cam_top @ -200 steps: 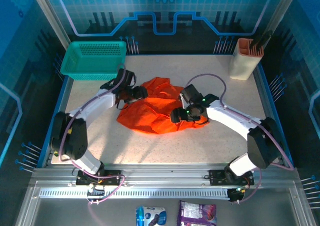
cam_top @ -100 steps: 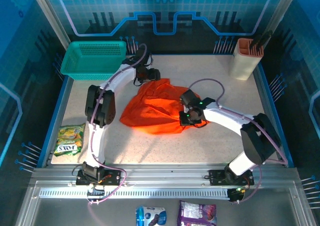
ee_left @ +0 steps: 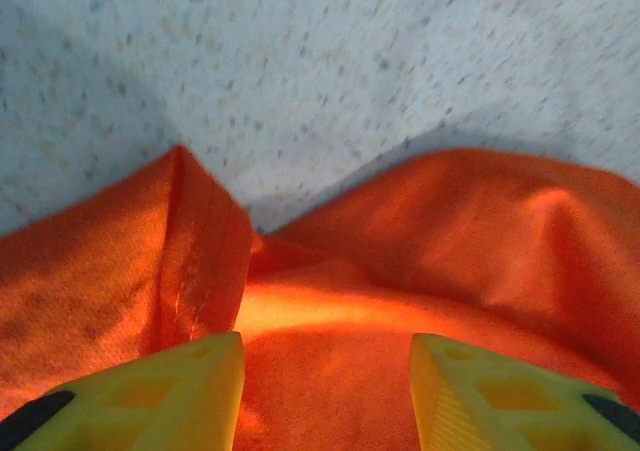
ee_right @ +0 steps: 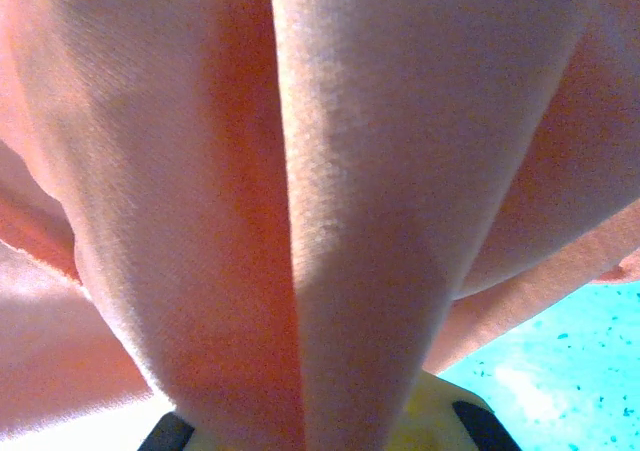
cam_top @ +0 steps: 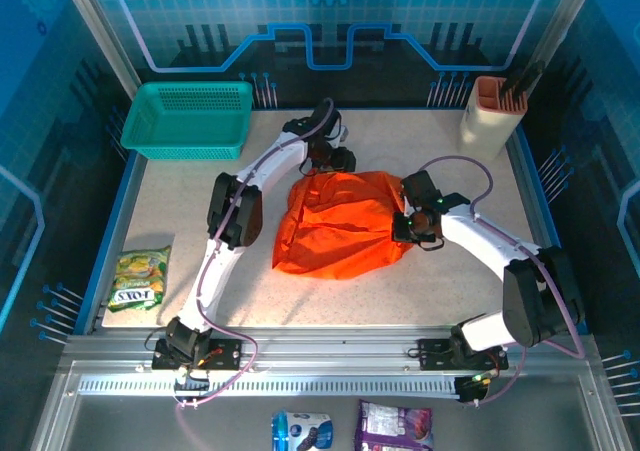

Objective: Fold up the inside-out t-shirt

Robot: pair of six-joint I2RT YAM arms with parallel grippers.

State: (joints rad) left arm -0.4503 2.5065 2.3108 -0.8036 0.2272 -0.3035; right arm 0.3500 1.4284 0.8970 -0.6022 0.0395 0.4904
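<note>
The bright orange-red t-shirt (cam_top: 340, 226) lies bunched in the middle of the table. My left gripper (cam_top: 335, 159) is at the shirt's far edge. In the left wrist view its yellow fingers (ee_left: 190, 381) stand apart, open, with a lit fold of the t-shirt (ee_left: 330, 311) lying between them and bare table beyond. My right gripper (cam_top: 408, 226) is at the shirt's right edge. In the right wrist view the cloth (ee_right: 330, 191) rises straight out of the closed jaws and covers most of that view, so the gripper is shut on the shirt.
A teal mesh basket (cam_top: 185, 119) stands at the back left, and a beige holder (cam_top: 492, 116) with tools at the back right. A snack packet (cam_top: 140, 276) lies near the left edge. Two more packets (cam_top: 302, 431) lie in front of the rail.
My left arm swung from the shirt's left side round to its far edge. My right gripper moved right, and the shirt shifted right with it. The snack packet came into view.
</note>
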